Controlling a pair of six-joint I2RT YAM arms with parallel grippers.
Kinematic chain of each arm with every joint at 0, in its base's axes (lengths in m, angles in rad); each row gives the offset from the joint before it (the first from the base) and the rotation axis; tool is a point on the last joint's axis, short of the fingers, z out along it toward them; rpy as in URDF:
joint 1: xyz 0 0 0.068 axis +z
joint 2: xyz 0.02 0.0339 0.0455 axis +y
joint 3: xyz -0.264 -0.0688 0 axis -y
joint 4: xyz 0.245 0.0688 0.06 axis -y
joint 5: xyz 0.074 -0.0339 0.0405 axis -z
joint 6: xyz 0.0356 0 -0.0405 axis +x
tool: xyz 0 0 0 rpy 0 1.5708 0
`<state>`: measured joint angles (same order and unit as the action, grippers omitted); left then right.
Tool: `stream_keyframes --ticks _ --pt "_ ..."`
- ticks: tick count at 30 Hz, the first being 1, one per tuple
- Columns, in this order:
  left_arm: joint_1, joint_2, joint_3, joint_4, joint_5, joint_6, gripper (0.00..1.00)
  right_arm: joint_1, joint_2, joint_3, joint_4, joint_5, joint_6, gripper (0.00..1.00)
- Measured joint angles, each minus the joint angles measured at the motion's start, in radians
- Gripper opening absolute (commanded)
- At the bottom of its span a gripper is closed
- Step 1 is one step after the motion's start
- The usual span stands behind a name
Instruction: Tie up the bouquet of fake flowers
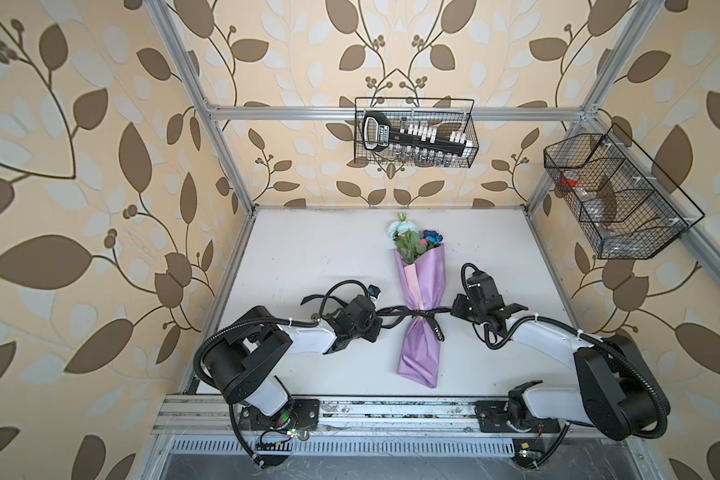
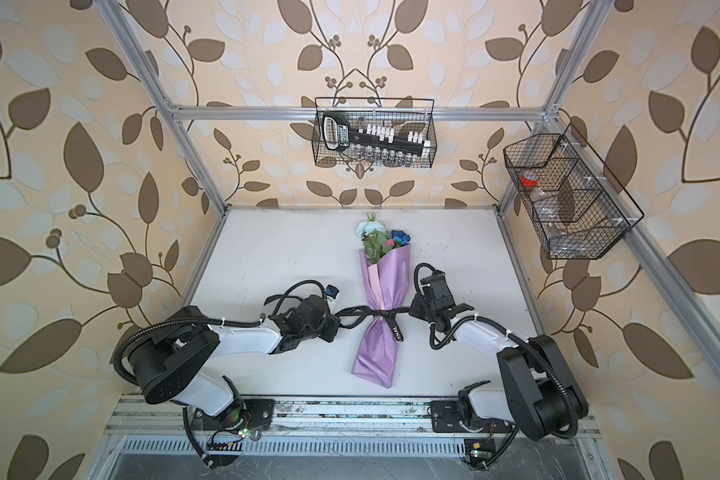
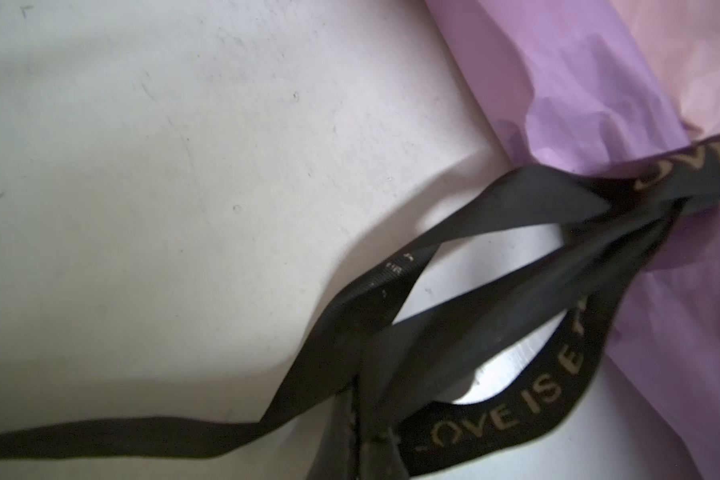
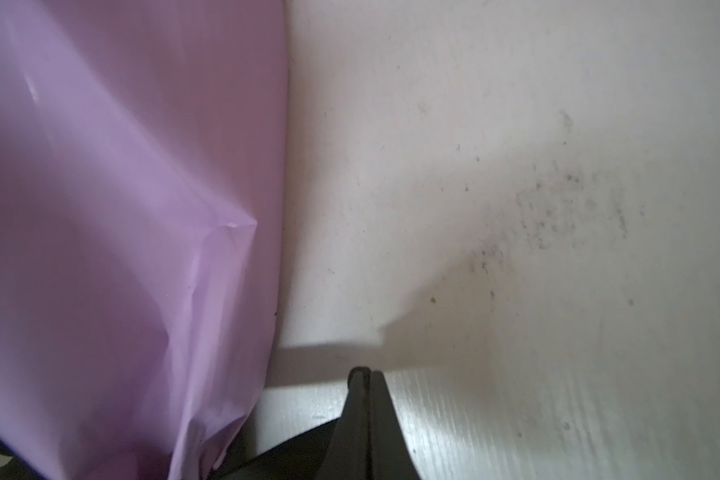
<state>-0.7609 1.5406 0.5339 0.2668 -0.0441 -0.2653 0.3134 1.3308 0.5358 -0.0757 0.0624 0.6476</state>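
Bouquet (image 1: 422, 286), single, lies cinched by one black ribbon (image 1: 395, 311).

wrapping paper (image 1: 420, 353): lilac | ribbon (image 3: 528, 195): black, tan lettering | wallpaper (image 1: 80, 257): brown leaves

**Lettering on the black ribbon (image 3: 516, 419), seen from my left wrist camera.**
(a) On the loop that curves toward my jaws, pale gold capitals read "OVE IS E". The letter before them is partly cut off, and the one after them is blurred.
(b) On the band crossing the lilac wrapping of the bouquet of fake flowers (image 3: 578, 83), "OVE" shows again and runs out at the frame edge.
(c) In both top views, the ribbon's tail (image 1: 437, 332) (image 2: 396, 331) lies over the paper and bears a few pale capitals, too small for me to read with certainty.
(d) In a top view, the black tool (image 1: 416, 139) in the wire basket (image 1: 472, 124) carries a white-lettered plate on its handle, which is illegible.
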Motion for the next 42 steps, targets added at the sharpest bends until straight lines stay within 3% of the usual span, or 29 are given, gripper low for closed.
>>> stream_keyframes --ticks 12,27,28,32,36,42 --pt "-0.006 0.000 -0.005 0.006 -0.036 -0.012 0.00 -0.029 0.002 0.000 0.032 -0.024 -0.009 0.00" --pt "-0.005 -0.061 -0.004 -0.036 -0.042 -0.033 0.00 -0.035 -0.015 0.023 0.106 -0.130 -0.124 0.00" --pt "-0.005 -0.061 -0.004 -0.039 -0.040 -0.032 0.00 -0.035 -0.023 0.028 0.109 -0.139 -0.132 0.04" --pt "-0.005 -0.061 -0.002 -0.047 -0.034 -0.032 0.00 -0.035 -0.051 0.051 0.112 -0.185 -0.156 0.34" --pt "-0.005 -0.061 0.003 -0.057 -0.016 -0.032 0.00 -0.035 -0.087 0.058 0.093 -0.211 -0.167 0.43" --pt "-0.005 -0.061 0.010 -0.058 -0.002 -0.032 0.00 -0.035 -0.254 0.056 0.017 -0.219 -0.159 0.46"
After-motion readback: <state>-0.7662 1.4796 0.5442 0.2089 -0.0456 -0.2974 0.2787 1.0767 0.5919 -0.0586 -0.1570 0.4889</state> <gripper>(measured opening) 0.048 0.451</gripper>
